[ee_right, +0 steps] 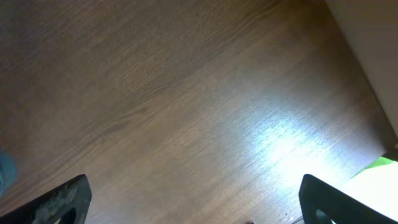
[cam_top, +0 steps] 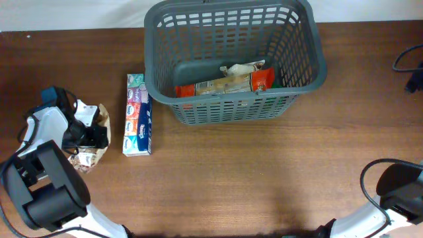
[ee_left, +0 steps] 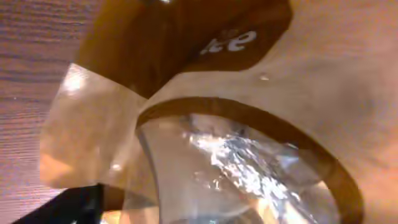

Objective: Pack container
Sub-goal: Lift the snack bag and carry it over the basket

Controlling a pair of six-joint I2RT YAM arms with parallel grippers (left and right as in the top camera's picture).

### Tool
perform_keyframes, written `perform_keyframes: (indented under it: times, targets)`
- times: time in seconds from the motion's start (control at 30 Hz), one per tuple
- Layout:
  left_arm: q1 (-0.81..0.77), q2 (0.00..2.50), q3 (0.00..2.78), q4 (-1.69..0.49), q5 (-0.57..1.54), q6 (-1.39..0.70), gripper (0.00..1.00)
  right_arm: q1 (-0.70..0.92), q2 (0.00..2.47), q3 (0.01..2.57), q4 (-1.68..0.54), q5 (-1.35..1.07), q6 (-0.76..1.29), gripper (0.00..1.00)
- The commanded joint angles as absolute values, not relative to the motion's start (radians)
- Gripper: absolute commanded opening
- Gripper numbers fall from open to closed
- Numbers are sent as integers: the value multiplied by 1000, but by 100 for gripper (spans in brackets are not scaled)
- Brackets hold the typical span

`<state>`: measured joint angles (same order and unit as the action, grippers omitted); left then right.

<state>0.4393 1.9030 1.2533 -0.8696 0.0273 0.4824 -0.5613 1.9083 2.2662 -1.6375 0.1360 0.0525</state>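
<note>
The container [cam_top: 301,79], a large dark grey lattice basket, stands at the back middle of the table in the overhead view. Inside it lie an orange and red packet [cam_top: 228,84] and a pale crumpled packet [cam_top: 244,69]. My left gripper [cam_top: 89,137] is at the far left, low over a brown snack bag [cam_top: 92,157]. The bag [ee_left: 249,124] fills the left wrist view, with a clear window showing silvery contents. One dark finger [ee_left: 59,208] shows far to the left, so the jaws look open around the bag. My right gripper [ee_right: 196,186] is open and empty over bare wood.
A pack of tissues [cam_top: 137,116] in mixed colours lies just left of the basket. The right arm's base [cam_top: 400,195] sits at the front right corner. A black cable [cam_top: 410,63] lies at the right edge. The table is brown wood [cam_top: 264,172].
</note>
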Motion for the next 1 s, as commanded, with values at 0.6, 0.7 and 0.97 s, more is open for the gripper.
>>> perform_keyframes:
  times: [0.6, 0.7, 0.97]
  targets:
    - [442, 1916, 1374, -892, 38, 320, 2, -564, 1904, 2261, -1634, 131, 61, 99]
    - [442, 1907, 1493, -944, 38, 277, 2, -564, 1904, 2261, -1634, 131, 61, 99]
    - [440, 1842, 1972, -1032, 236, 133, 2, -564, 1904, 2261, -1634, 131, 61, 99]
